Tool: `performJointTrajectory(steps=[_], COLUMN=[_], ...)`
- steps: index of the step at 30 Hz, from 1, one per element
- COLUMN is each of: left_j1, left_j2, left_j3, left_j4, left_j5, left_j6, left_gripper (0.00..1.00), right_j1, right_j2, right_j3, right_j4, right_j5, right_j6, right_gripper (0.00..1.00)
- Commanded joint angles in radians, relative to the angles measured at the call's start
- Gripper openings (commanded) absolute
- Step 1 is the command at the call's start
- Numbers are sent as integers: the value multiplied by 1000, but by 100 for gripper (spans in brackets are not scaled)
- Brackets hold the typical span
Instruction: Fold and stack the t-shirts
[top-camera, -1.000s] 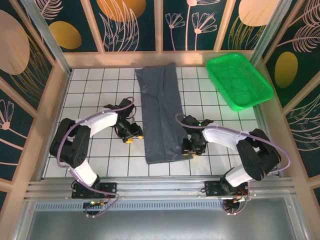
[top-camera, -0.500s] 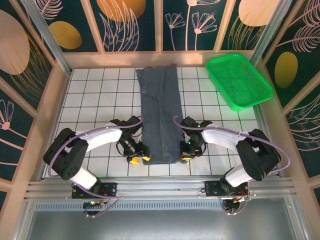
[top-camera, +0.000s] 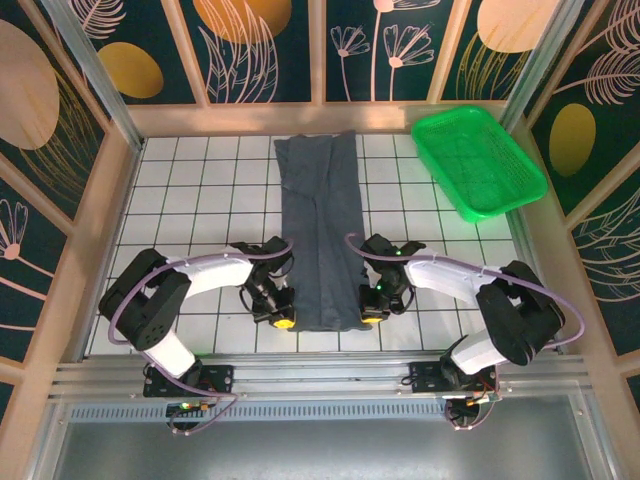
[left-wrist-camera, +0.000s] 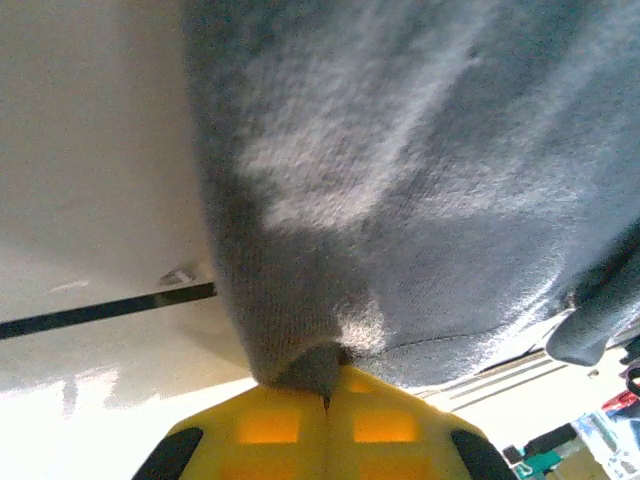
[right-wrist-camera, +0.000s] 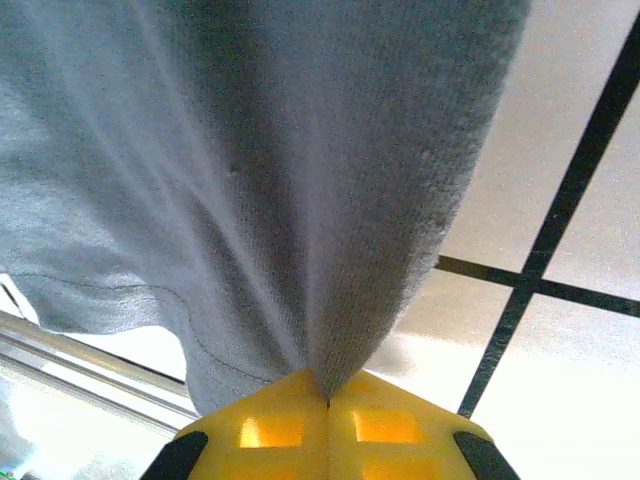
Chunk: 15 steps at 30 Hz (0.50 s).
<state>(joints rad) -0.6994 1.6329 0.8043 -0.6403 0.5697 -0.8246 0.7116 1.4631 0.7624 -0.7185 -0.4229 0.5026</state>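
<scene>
A dark slate-grey t-shirt (top-camera: 320, 235), folded into a long narrow strip, lies down the middle of the white tiled table. My left gripper (top-camera: 285, 320) is shut on its near left corner, and my right gripper (top-camera: 371, 314) is shut on its near right corner. In the left wrist view the yellow jaws are pressed together with a pinch of t-shirt (left-wrist-camera: 420, 170) cloth rising from the left gripper (left-wrist-camera: 327, 385). In the right wrist view the t-shirt (right-wrist-camera: 260, 170) fabric bunches into the closed yellow tips of the right gripper (right-wrist-camera: 327, 392).
A bright green mesh basket (top-camera: 478, 160) sits at the back right corner of the table (top-camera: 190, 190). Wooden rails border the tiled surface on the left, right and far sides. A metal rail runs along the near edge behind the arm bases.
My left gripper moved right and nearer to the shirt's near left corner and shut on it. My right gripper shut on the near right corner and has stayed there.
</scene>
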Motion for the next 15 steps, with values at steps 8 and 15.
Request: performJointTrajectory(steps=[8,15], left_j1=[4,135], left_j2=[-146,-115], left_j3=[110,291], left_j4=[-78,-143], left_j5=[-101,-222], left_j6=[-96,-45], left_gripper=[0,0], right_j1=[-82,-214], right_j2=[-40,101], right_j3=[159,375], right_j4=[-148,-180], right_j5=[-43,-22], right_j6=[-8,12], right_gripper=[0,0])
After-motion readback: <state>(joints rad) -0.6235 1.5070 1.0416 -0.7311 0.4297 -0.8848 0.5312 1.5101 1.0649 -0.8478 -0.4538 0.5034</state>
